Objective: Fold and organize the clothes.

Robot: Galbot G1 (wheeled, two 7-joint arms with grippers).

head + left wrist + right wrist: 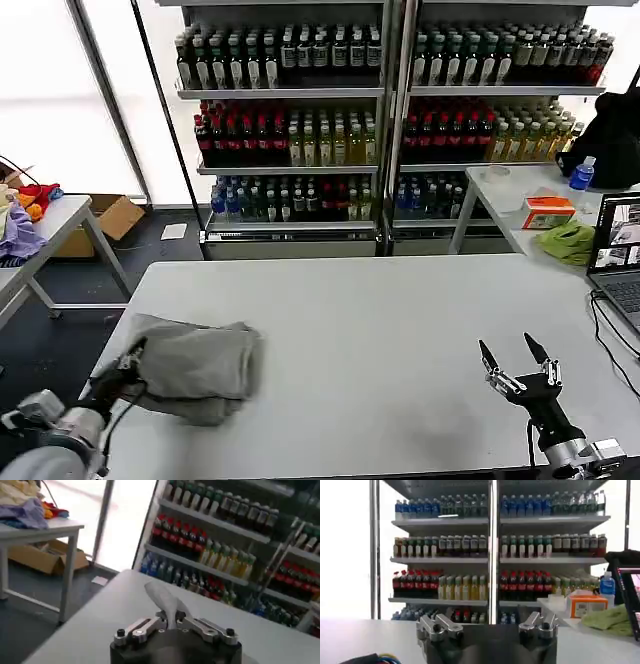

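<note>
Grey table first: your folded grey shirt lies at its near-left. Your left gripper is clamped on the shirt's edge; your right gripper hovers near-right, fingers spread apart.

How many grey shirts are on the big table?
1. The grey shirt lies bunched on the table's left side, pinched by the left gripper. Another could be hidden in its folds.

Table middle is open between my two claws. Only obstacle: the bundled grey shirt at the left front. Laptop and its cables block the table's right edge.
</note>
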